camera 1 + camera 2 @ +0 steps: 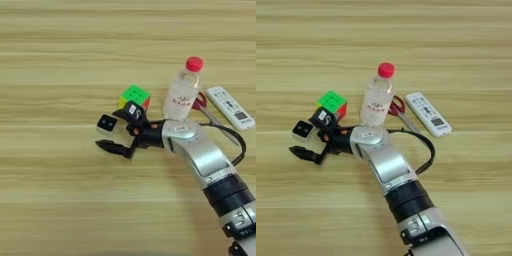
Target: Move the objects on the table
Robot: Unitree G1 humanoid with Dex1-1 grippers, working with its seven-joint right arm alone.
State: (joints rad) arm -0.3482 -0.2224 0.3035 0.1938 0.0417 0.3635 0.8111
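My right gripper (114, 128) is open, low over the table (50, 200) left of centre. One black finger (112, 148) lies toward the near side and the other (133, 111) is in front of the multicoloured puzzle cube (135, 94). The small white box with a black top (107, 123) sits between the two fingers, ungripped. The clear bottle with a red cap (182, 92) stands upright just behind my silver forearm (383, 160). Red-handled scissors (397, 106) lie right of the bottle, partly hidden by it. Further right lies the white remote (428, 113).
A black cable (426, 150) loops out from the forearm toward the scissors' blades. The things are all bunched together around the gripper at the centre right of the wood surface.
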